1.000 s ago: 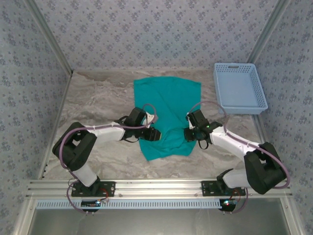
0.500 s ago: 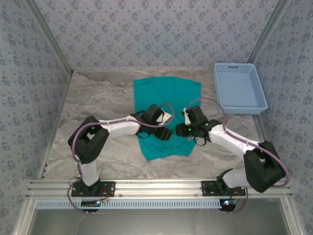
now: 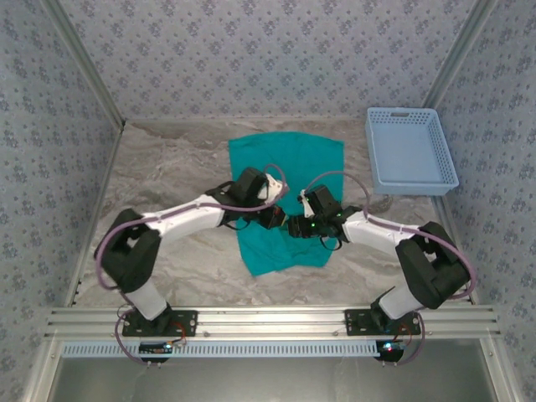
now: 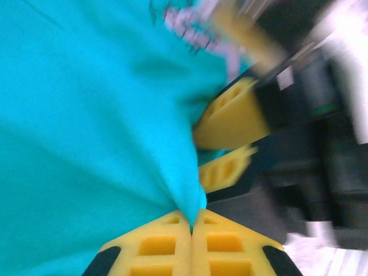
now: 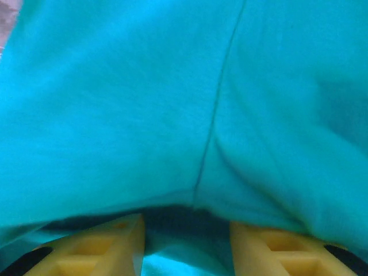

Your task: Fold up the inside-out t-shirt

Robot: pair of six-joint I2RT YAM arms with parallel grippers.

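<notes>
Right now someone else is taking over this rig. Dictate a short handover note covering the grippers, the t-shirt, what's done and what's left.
Left gripper: shut, pinching a fold of the t-shirt near its middle.
Right gripper: open, jaws apart with cloth between them, not clamped.
The t-shirt lies mid-table, and the basket is at the far right.
Done: the shirt is laid flat as a narrow rectangle, with no sleeves sticking out.
Left: probably close the right grip, then make the fold.

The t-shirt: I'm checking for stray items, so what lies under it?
Marbled table shows around the t-shirt; the left gripper pinches its fabric. Anything beneath is hidden.
</notes>
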